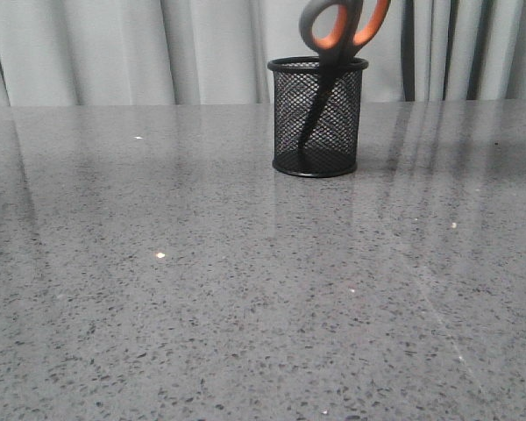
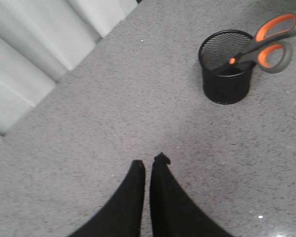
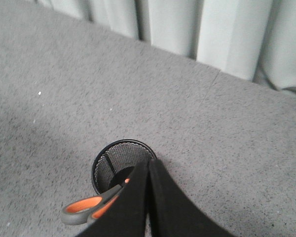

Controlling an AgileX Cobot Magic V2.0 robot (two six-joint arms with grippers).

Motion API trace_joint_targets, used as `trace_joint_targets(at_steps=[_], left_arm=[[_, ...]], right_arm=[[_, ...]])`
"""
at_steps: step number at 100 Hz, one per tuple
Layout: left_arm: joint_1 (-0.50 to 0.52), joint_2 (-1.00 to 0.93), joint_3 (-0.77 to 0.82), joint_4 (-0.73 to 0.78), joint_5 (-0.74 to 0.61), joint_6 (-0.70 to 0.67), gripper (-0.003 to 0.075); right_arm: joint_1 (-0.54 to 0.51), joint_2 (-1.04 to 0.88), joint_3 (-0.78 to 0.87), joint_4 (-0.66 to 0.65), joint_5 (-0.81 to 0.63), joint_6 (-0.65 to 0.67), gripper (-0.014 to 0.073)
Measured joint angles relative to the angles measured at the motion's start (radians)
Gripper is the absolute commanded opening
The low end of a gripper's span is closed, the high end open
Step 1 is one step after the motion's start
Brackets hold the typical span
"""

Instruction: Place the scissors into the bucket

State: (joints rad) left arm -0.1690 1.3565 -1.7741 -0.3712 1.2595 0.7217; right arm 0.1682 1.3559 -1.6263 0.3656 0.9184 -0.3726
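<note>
The scissors (image 1: 342,26) stand blades down in the black wire-mesh bucket (image 1: 317,123) at the back of the table, grey and orange handles sticking out over the rim and leaning right. In the left wrist view my left gripper (image 2: 149,160) is shut and empty above bare table, well apart from the bucket (image 2: 226,84) and scissors (image 2: 266,44). In the right wrist view my right gripper (image 3: 149,161) is shut and empty, high above the bucket (image 3: 108,153); its fingers cover part of the rim and of the scissors' handles (image 3: 84,208). Neither gripper shows in the front view.
The grey speckled table (image 1: 245,289) stretches all round the bucket. Pale curtains (image 1: 158,44) hang behind its far edge, a short way beyond the bucket.
</note>
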Motion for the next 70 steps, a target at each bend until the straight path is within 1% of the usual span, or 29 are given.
trace_joint_targets(at_steps=[6, 13, 25, 30, 46, 58, 70], left_arm=[[0.000, -0.007, 0.032, -0.019, -0.028, -0.006, -0.0020], [0.000, -0.027, 0.094, -0.050, -0.098, -0.011, -0.0020], [0.000, -0.108, 0.257, -0.096, -0.288, -0.004, -0.0020], [0.000, -0.152, 0.340, -0.118, -0.391, 0.012, -0.0020], [0.000, -0.318, 0.655, -0.196, -0.670, 0.093, -0.0020], [0.000, -0.459, 0.911, -0.325, -0.885, 0.184, -0.0020], [0.000, -0.623, 1.156, -0.431, -1.045, 0.243, -0.0020]], right_arm=[[0.000, -0.076, 0.122, 0.000, -0.111, -0.001, -0.0045], [0.000, -0.174, 0.277, 0.000, -0.223, -0.001, -0.0045], [0.000, -0.342, 0.522, 0.004, -0.414, -0.001, -0.0045], [0.000, -0.411, 0.612, 0.008, -0.473, -0.001, -0.0045], [0.000, -0.621, 0.870, 0.030, -0.625, -0.001, -0.0045], [0.000, -0.770, 1.029, 0.041, -0.714, -0.001, -0.0045], [0.000, -0.908, 1.171, 0.052, -0.780, -0.001, -0.0045]])
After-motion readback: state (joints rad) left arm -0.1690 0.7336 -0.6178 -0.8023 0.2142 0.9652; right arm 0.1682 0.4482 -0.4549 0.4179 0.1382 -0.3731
